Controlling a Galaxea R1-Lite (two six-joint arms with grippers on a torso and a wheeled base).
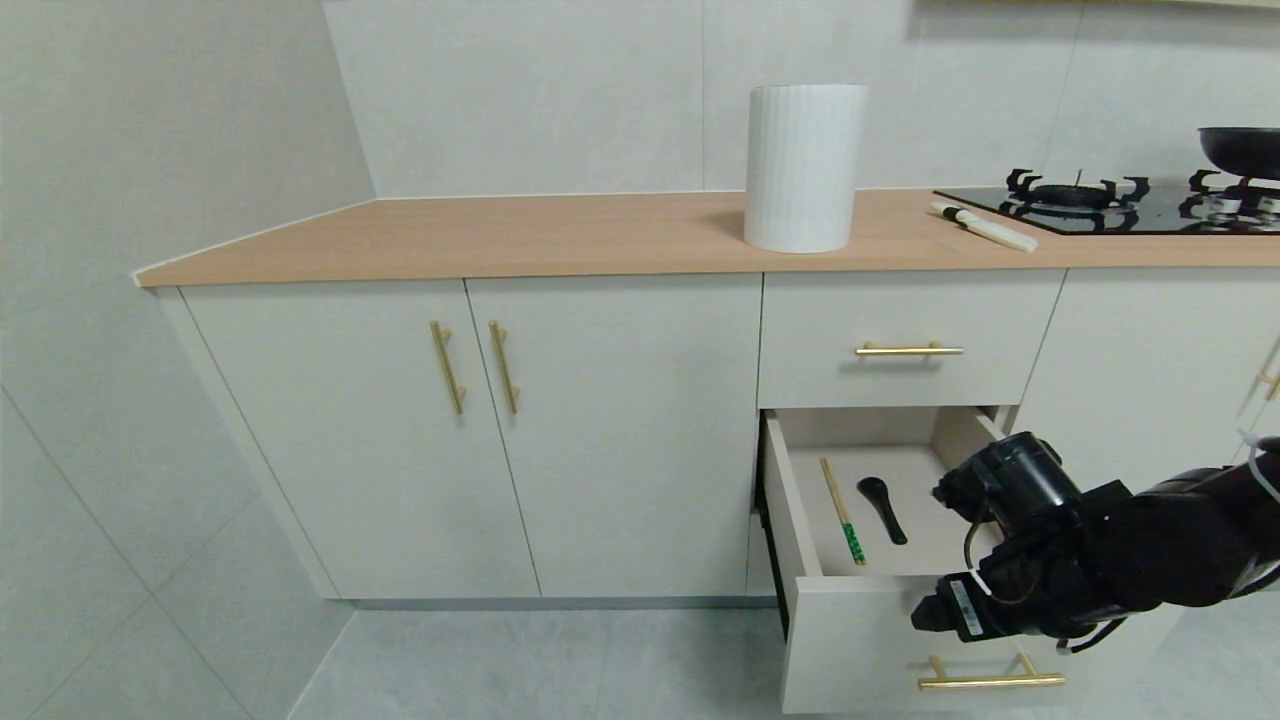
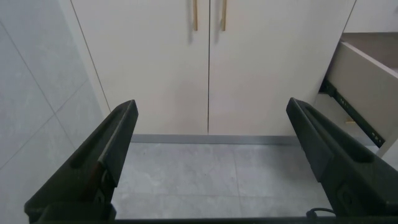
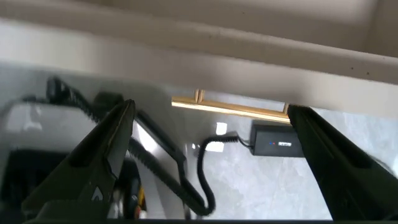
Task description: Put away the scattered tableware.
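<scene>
Two pieces of tableware lay inside your open lower drawer [image 1: 786, 500]: chopsticks [image 1: 843, 512] and, just beside them, a black spoon [image 1: 882, 508]. One more pale utensil [image 1: 983, 226] rested on the counter [image 1: 500, 235], between the white canister [image 1: 804, 168] and the stove [image 1: 1100, 210]. Your right gripper [image 3: 210, 109] sat low at the drawer front with its jaws spread wide and nothing in them; the gold handle [image 3: 230, 109] showed across the gap, and you couldn't tell whether it touched. Your left gripper [image 2: 210, 106] hung well above the floor, facing the cabinet doors [image 2: 249, 62], jaws equally wide and empty.
</scene>
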